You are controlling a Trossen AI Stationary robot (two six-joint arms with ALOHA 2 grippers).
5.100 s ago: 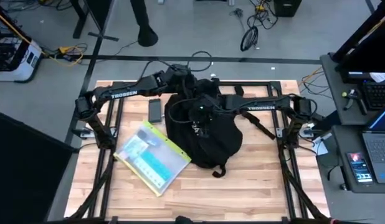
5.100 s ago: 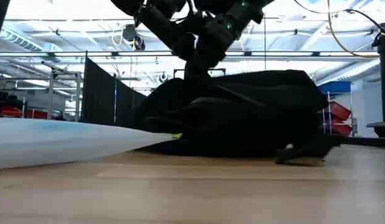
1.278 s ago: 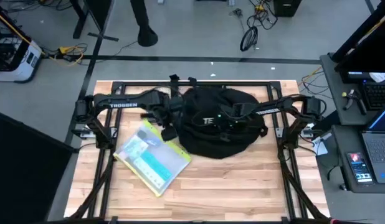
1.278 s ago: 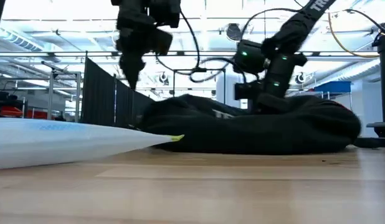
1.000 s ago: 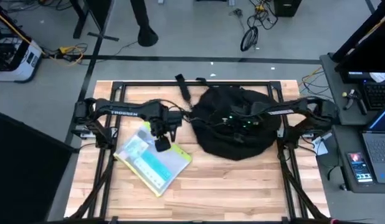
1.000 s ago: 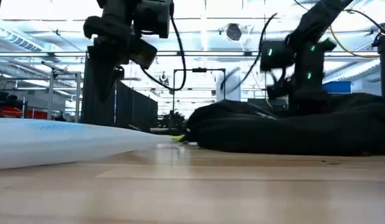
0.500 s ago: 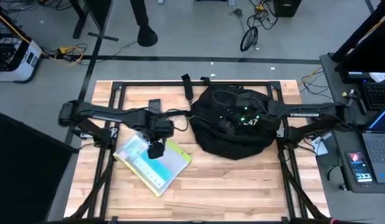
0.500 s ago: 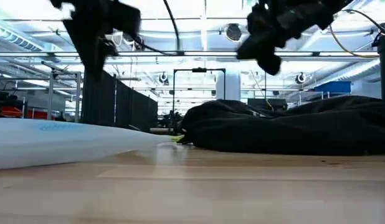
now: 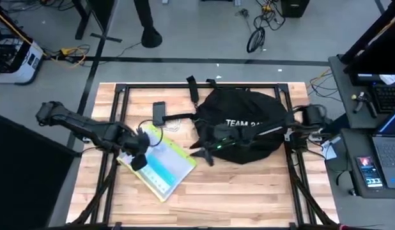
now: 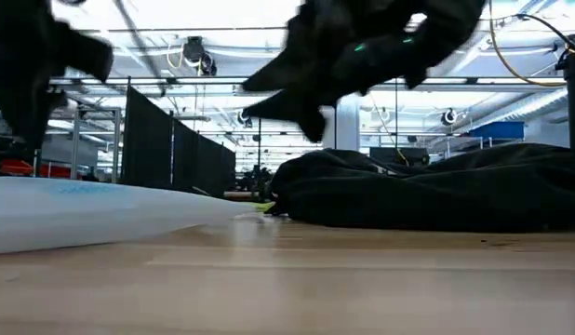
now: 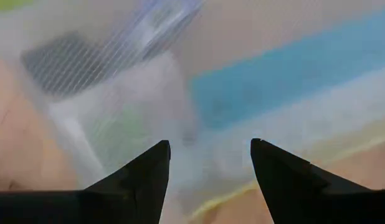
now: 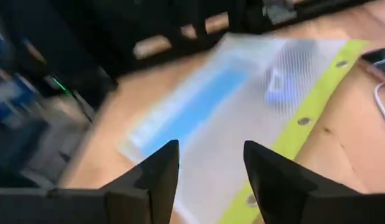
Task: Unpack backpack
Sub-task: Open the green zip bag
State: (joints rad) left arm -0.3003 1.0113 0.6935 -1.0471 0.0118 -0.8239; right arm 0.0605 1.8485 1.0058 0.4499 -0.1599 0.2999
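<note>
Judging by how things lie, the unpacking is well under way: one large rounded black fabric backpack (image 9: 245, 128) with white "TEAM" lettering lies slumped on the far right part of the wooden slatted surface (image 9: 248, 191), and two things are already out of it. One is a translucent mesh zip pouch with a lime-green edge and blue contents (image 9: 158, 163), flat on the left half of the surface; the other is a small dark flat phone-like device (image 9: 159, 114) beyond the pouch, with a thin cable beside it. Whether anything is left inside the bag cannot be told, since its opening is not visible. The left gripper (image 11: 208, 168) hangs over the pouch's left end with its fingers spread and nothing between them. The right gripper (image 12: 211, 171) hovers just off the backpack's near left edge, facing the pouch, also parted and empty.
</note>
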